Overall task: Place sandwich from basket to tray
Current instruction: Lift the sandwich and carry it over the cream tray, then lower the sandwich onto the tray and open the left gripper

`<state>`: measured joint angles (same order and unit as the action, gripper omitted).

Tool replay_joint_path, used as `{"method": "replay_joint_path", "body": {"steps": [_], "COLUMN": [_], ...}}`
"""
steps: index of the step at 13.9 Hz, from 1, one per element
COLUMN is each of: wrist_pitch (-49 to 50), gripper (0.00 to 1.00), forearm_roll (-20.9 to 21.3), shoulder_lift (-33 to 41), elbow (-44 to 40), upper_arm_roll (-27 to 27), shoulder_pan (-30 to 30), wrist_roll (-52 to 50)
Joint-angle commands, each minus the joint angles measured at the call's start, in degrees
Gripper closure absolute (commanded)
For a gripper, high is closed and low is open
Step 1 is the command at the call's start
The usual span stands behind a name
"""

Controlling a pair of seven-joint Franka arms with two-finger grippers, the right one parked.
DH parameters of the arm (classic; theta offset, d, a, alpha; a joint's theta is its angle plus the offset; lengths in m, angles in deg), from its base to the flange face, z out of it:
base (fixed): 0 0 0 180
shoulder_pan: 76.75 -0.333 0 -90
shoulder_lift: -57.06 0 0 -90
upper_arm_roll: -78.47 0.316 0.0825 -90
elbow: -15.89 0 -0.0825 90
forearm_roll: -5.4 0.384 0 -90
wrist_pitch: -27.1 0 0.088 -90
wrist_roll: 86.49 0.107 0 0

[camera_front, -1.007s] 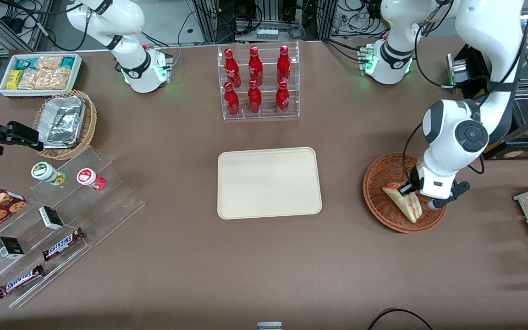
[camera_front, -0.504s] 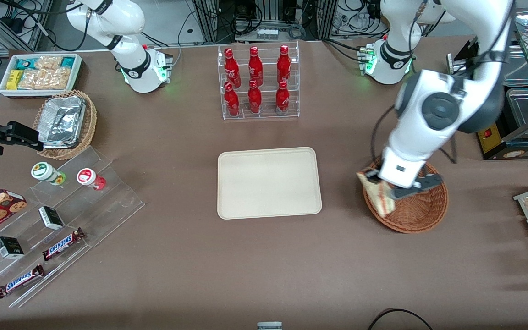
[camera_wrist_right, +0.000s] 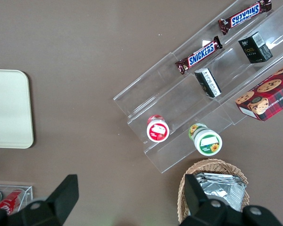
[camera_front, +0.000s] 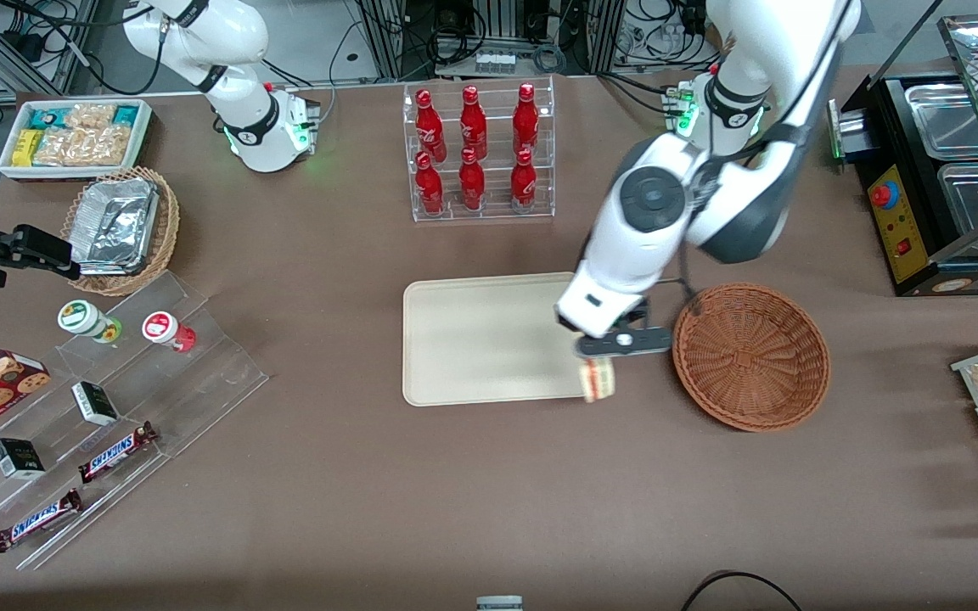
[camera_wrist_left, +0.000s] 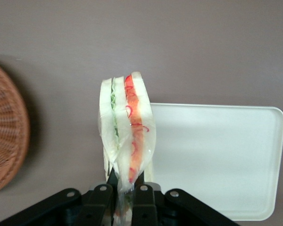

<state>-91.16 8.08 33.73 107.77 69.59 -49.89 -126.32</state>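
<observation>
One sandwich (camera_wrist_left: 125,136) hangs pinched at its wrapped tip in my gripper (camera_wrist_left: 125,195), fingers closed tight on it, above the tray (camera_front: 472,339) edge nearest the basket (camera_front: 750,355). It looks light and soft, its film likely slippery; I judge a gentle hold near the tip safest.

Six red bottles (camera_front: 476,153) in a clear rack; two Snickers bars (camera_front: 77,488) on acrylic steps

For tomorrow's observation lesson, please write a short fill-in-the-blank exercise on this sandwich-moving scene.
1. The hand is shut on the ____.
2. The sandwich hangs over the edge of the ____.
3. The round wicker basket now holds ____.

Missing words: sandwich; tray; nothing
</observation>
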Motion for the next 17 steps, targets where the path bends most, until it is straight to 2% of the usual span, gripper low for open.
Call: {"method": "replay_joint_path", "body": {"steps": [1,3,12,17], "wrist_pitch": [0.7,-0.5,-11.7,-12.2], "gripper": [1.00,1.00,1.00,1.00], "forearm_roll": [0.3,0.4,0.7,0.8], "shoulder_lift": [-6.5,-9.8,-16.2,-17.6], "elbow": [-7.0,-9.2,-9.3,-8.5], "upper_arm_roll": [0.8,0.8,1.2,1.2], "shoulder_pan": [4.3,6.2,11.1,12.0], "wrist_roll": [-0.4,-0.4,-5.8,-6.9]}}
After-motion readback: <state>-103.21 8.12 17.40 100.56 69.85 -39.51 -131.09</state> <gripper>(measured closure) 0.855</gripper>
